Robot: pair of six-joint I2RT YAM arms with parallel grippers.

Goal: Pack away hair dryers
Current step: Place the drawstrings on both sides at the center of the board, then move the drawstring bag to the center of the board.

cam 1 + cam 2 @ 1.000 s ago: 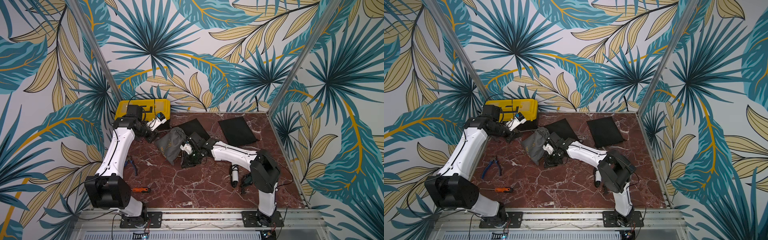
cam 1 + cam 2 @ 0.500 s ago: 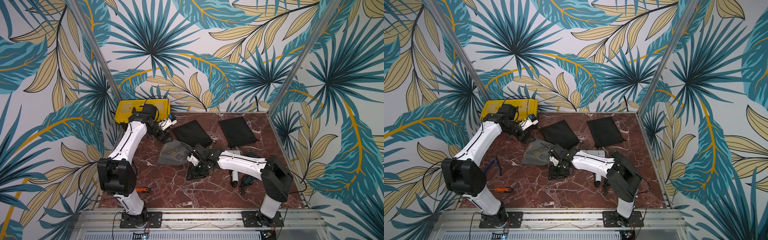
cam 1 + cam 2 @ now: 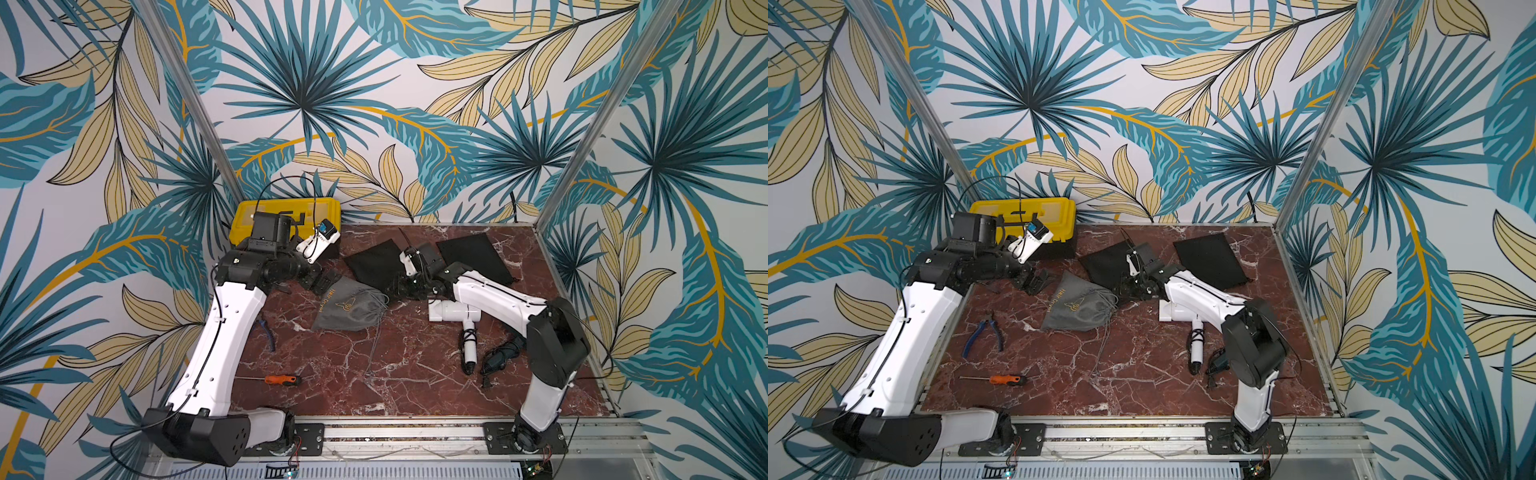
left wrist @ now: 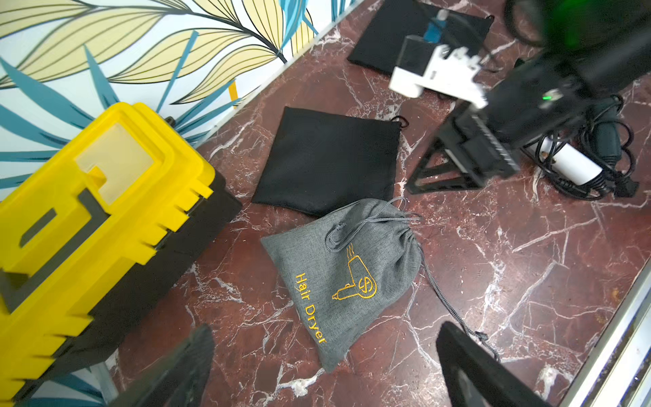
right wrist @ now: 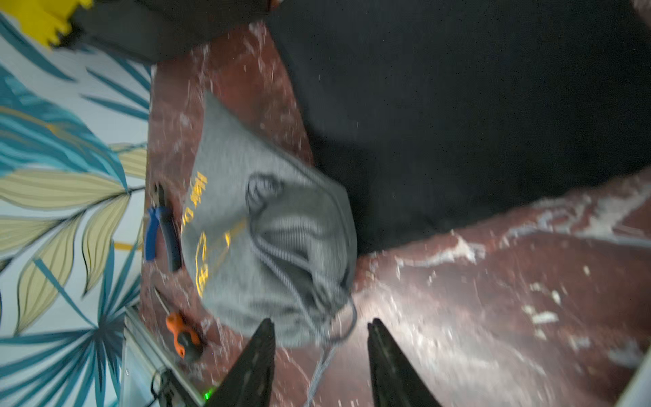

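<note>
No longer holding up the grey pouch (image 3: 349,307): set down since a second ago at mid-desk, mouth drawn shut, probably with one dryer inside. Left fingers (image 4: 468,363) wide open above it; right fingers (image 5: 257,359) apart, gripping nothing, with the cord between them. Still to pack: white dryer (image 3: 453,311) and dark dryer (image 3: 498,359), on the right. Crowded at far left by toolbox (image 3: 282,212) and wall; open room at near centre.

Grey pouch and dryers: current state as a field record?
grey pouch: on table, mouth cinched, contents hidden
white hair dryer: loose on table, unpacked
dark hair dryer: beside it, partly hidden
black pouches: two, flat, empty-looking
left end effector: open, holding nothing
right end effector: open at pouch mouth, drawstring between jaws
</note>
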